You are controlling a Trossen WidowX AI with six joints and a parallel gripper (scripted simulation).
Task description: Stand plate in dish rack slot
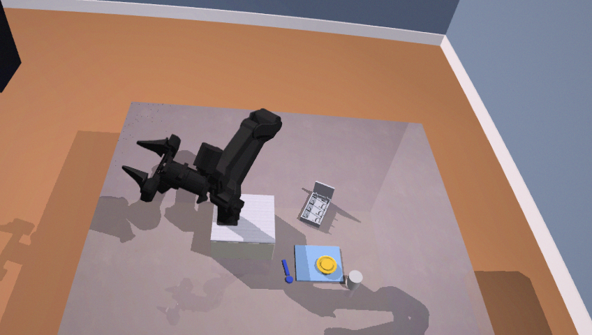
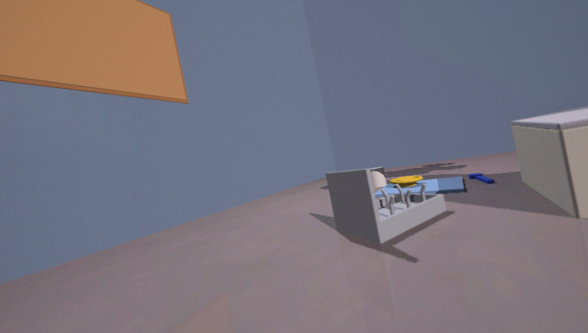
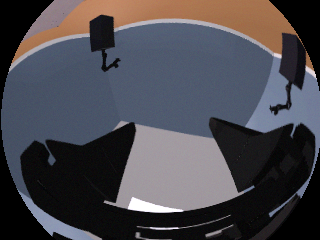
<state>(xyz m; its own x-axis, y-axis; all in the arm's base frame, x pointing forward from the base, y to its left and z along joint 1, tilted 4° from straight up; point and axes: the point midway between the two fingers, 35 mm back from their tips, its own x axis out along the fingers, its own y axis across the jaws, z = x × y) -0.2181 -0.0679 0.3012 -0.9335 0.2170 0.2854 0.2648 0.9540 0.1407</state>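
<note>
The gripper (image 1: 129, 155) (image 3: 172, 124) stood wide open with nothing between its fingers, at the left of the top view. The plate (image 1: 327, 264) (image 2: 406, 180) lay on a blue board (image 1: 305, 263) (image 2: 450, 184), lower right of centre there, so the pick-up seemed still to be made. The next move called for swinging the arm across and lowering it to the plate's rim. A pale cylinder (image 1: 354, 279) (image 2: 378, 179) stood just beside the board; the dish rack (image 1: 311, 222) (image 2: 412, 222) waited above it in the frame. In the exterior view the rack's tall end partly hid the cylinder, and the arm was out of frame. The wrist view showed neither plate nor rack.
</note>
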